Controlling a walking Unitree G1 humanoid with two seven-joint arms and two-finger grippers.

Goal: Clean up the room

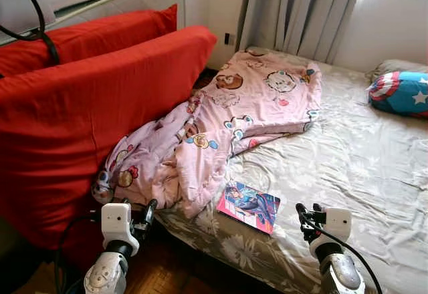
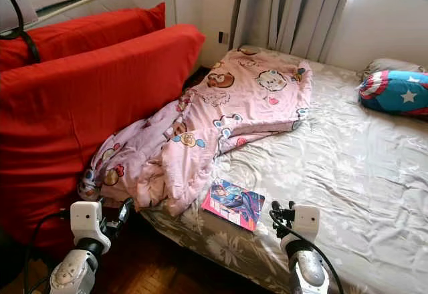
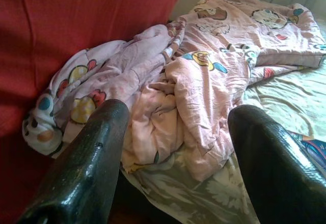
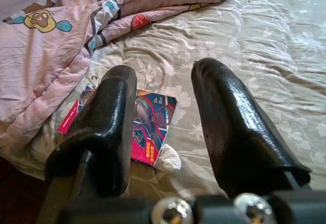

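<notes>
A pink cartoon-print blanket [image 1: 221, 120] lies crumpled across the left half of the bed [image 1: 361, 167] and spills over its near-left corner. A colourful magazine [image 1: 249, 206] lies flat near the bed's front edge, beside the blanket's lower fold. In the right wrist view a small crumpled white scrap [image 4: 167, 158] sits against the magazine [image 4: 153, 114]. My left gripper [image 1: 148, 210] is open, low at the bed's corner, facing the blanket [image 3: 204, 81]. My right gripper [image 1: 302, 212] is open over the front edge, just right of the magazine. Neither holds anything.
Two large red cushions [image 1: 87, 107] lean upright against the bed's left side. A blue star-and-shield pillow [image 1: 401, 92] rests at the far right under the window. Grey curtains [image 1: 301, 13] hang behind. Dark wooden floor [image 1: 174, 267] shows below the bed edge.
</notes>
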